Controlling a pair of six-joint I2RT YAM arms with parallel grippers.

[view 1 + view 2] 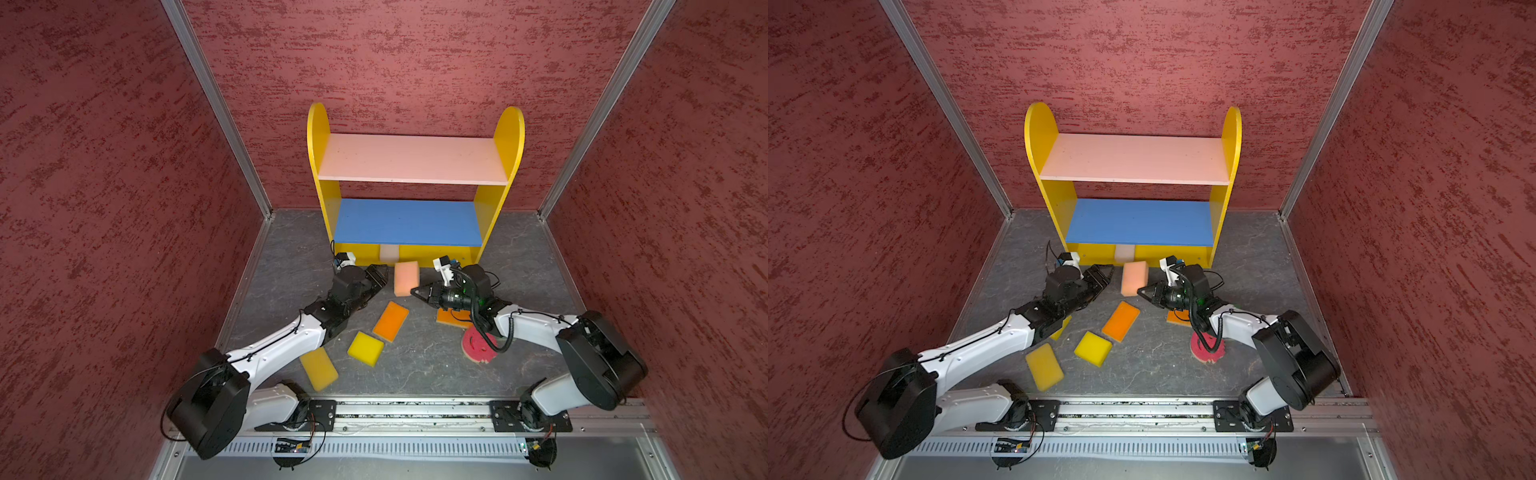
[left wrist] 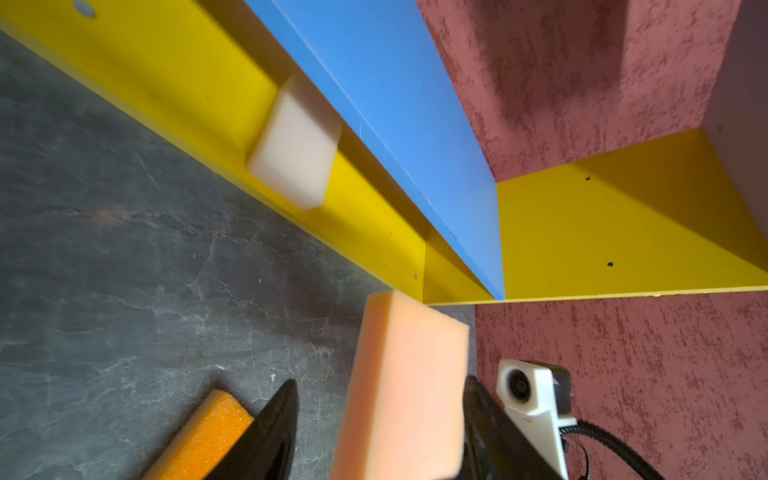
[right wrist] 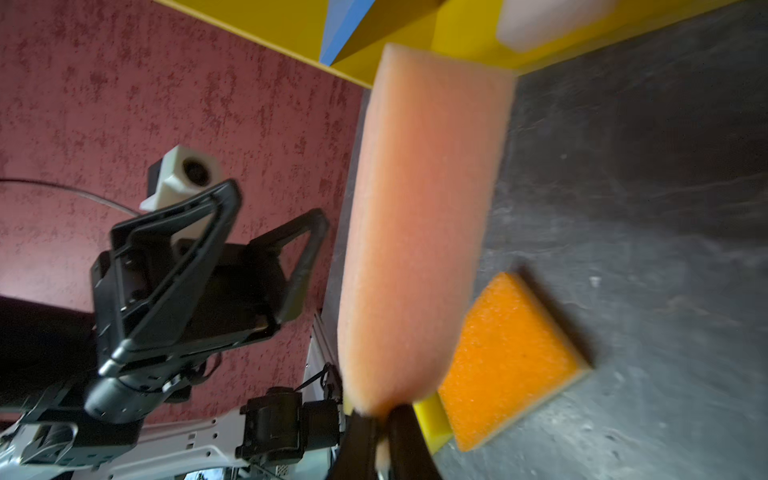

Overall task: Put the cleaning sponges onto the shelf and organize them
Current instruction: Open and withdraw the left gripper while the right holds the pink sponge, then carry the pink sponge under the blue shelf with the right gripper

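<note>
The peach rectangular foam sponge (image 1: 406,277) is held at centre frame, long axis pointing up-frame at the bottom board of the yellow-sided three-tier shelf (image 1: 509,137), where a cream foam block (image 1: 389,253) sits. Its lower right corner is pinched in the tightly closed right pincer (image 1: 417,290); the left pincer (image 1: 383,275), just left, is spread empty.

The shelf (image 1: 411,158) stands upright at 12 o'clock, its pink top and blue middle boards bare. A cream sponge (image 1: 389,253) sits near the middle of its yellow bottom board. Just in front, the peach sponge (image 1: 405,277) is held on edge, pinched at one corner by the right gripper (image 1: 414,291). Flat on the floor lie an orange sponge (image 1: 390,321) at centre and a second orange sponge (image 1: 451,318) at 3 o'clock. A square yellow sponge (image 1: 365,348) lies at 6, a long yellow sponge (image 1: 319,369) at 7, and seemingly a third yellow sponge (image 1: 1062,326) at 9. The round pink sponge (image 1: 471,347) lies at 4.
</note>
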